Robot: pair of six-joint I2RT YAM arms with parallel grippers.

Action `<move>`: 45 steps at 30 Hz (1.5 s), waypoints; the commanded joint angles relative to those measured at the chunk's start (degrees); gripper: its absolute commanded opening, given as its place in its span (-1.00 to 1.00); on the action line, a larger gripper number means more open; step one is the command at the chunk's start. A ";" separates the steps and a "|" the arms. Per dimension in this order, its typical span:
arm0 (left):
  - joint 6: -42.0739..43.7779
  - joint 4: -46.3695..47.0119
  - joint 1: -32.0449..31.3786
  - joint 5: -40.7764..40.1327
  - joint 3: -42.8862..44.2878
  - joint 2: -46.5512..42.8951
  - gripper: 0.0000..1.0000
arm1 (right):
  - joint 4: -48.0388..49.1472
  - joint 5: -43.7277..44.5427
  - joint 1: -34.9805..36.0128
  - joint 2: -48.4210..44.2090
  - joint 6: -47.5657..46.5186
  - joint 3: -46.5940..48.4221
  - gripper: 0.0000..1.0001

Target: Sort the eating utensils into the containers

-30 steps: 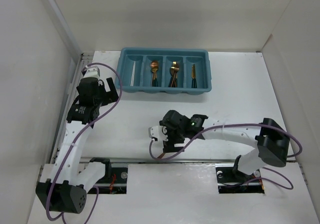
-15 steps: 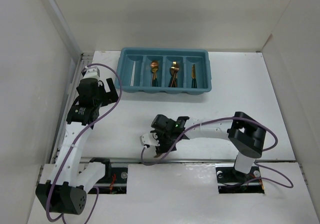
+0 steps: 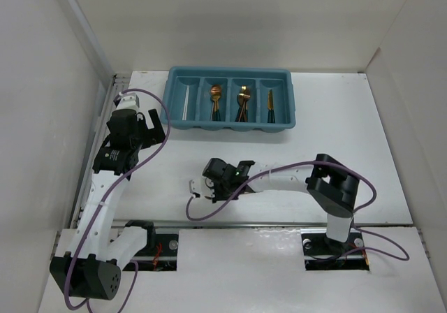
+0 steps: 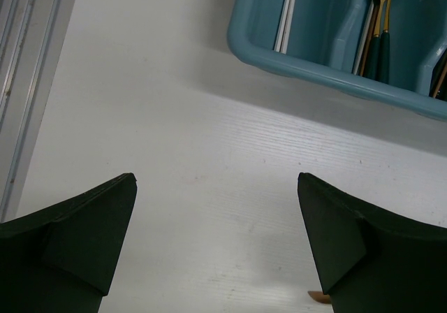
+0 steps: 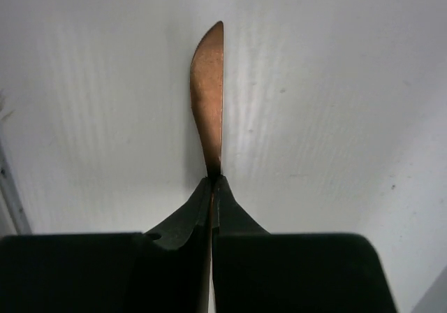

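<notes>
My right gripper (image 5: 215, 179) is shut on a copper knife (image 5: 209, 96). Its blade sticks out ahead of the fingertips, just over the white table. From above, that gripper (image 3: 213, 189) is low near the table's front edge, left of centre, and it hides the knife. The teal tray (image 3: 230, 126) stands at the back. Its compartments hold white chopsticks (image 3: 185, 105), spoons (image 3: 216, 100), more copper utensils (image 3: 242, 102) and a knife (image 3: 270, 103). My left gripper (image 4: 215, 180) is open and empty, short of the tray's near left corner (image 4: 314, 65).
White walls close in the table on the left, back and right. A metal rail (image 3: 230, 223) runs along the near edge by the arm bases. A small copper tip (image 4: 320, 297) peeks out beside my left gripper's right finger.
The right arm has swung left along the front edge. Its jaws have stayed shut on the copper knife. The left arm has not moved.
</notes>
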 commanded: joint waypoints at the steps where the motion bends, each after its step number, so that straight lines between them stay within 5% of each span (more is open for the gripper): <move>1: 0.43 1.19 0.27 -0.44 -0.42 -1.26 1.00 | 3.44 5.31 0.03 3.69 9.15 2.04 -1.00; 3: 0.43 1.19 0.27 -0.44 -0.42 -1.26 1.00 | 3.44 6.72 0.03 4.40 12.42 4.75 -0.87; 7: 0.43 1.19 0.27 -0.44 -0.42 -1.26 1.00 | 0.99 6.02 -0.58 4.93 16.12 6.96 0.32; 12: 0.43 1.19 0.27 -0.44 -0.42 -1.79 1.00 | -0.59 1.55 -3.66 -0.52 16.75 3.54 0.43; 27: 0.43 0.66 0.27 -0.44 0.10 -1.79 1.00 | -10.09 4.35 -4.89 1.14 30.63 2.22 0.03; 31: 0.95 1.19 0.27 -2.54 0.10 -1.26 1.00 | -10.09 6.63 -4.89 4.30 32.65 2.22 -0.49; 33: 0.96 1.19 0.27 -3.07 0.72 -0.74 1.00 | -10.62 7.95 -4.89 6.32 34.14 3.00 -0.96; 38: 1.48 1.19 0.27 -3.08 0.72 -0.74 1.00 | -9.58 10.15 -4.89 6.51 35.47 3.71 -1.00; 45: 1.48 1.19 0.27 -3.08 0.72 -1.26 1.00 | 1.57 10.15 -4.89 -10.44 36.95 1.78 -1.00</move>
